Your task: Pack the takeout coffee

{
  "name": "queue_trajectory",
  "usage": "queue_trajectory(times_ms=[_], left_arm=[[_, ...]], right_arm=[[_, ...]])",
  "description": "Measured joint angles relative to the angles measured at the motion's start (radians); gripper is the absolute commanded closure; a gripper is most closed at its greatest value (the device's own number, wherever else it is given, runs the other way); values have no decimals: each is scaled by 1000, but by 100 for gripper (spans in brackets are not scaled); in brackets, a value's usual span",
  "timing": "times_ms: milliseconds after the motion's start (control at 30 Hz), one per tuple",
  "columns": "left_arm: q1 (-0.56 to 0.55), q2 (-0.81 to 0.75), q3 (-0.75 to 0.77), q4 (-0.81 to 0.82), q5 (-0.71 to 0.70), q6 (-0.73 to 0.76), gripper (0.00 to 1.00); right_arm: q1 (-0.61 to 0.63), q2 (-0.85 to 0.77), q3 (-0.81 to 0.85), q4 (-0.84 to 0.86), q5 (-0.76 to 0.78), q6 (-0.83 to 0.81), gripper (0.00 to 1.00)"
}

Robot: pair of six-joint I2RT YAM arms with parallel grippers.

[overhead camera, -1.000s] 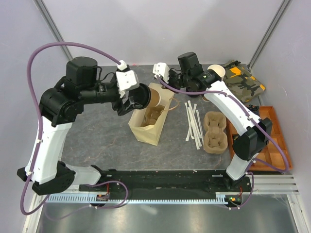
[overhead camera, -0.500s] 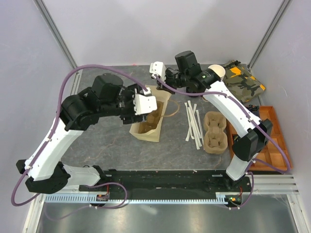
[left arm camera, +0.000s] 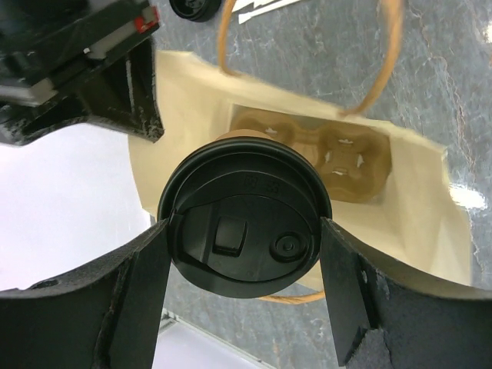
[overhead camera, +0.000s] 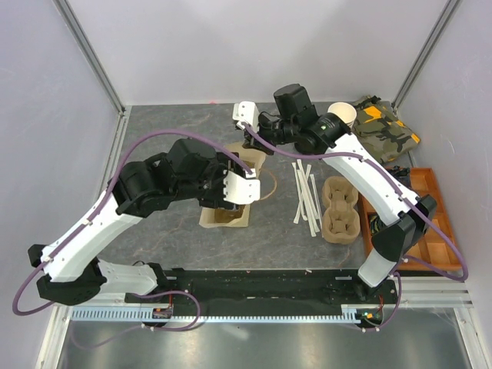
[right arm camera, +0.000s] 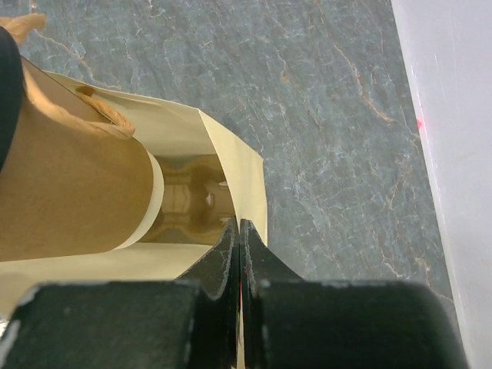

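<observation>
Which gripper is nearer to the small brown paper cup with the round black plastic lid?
Left. The left gripper clamps the small brown paper cup over the open tan paper bag; the right gripper pinches the bag's rim beside it.

soft, even overhead light fills the scene, shadows faint. a glare spot marks the tabletop (left arm camera: 461, 196) right of the left gripper (left arm camera: 244, 246); the takeout coffee (left arm camera: 246, 223) lid between its blurred fingers (left arm camera: 138, 307) gleams dully. beyond the dark, unfocused right gripper (right arm camera: 239, 231), the paper bag (right arm camera: 242, 173) interior dims.
</observation>
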Motion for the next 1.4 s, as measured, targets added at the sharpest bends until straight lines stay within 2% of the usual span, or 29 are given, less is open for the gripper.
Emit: queue_trajectory(times_ms=[267, 567, 967, 1400], left_arm=[[-47, 5, -11, 1, -50, 42, 71], [-48, 25, -108, 26, -110, 45, 71], [-48, 22, -253, 133, -105, 55, 72], [-48, -91, -420, 234, -97, 71, 73]], right_arm=[[0, -10, -21, 0, 0, 11, 100], [6, -31, -42, 0, -13, 21, 100], [42, -63, -76, 0, -45, 29, 100], [46, -95, -118, 1, -68, 35, 100]])
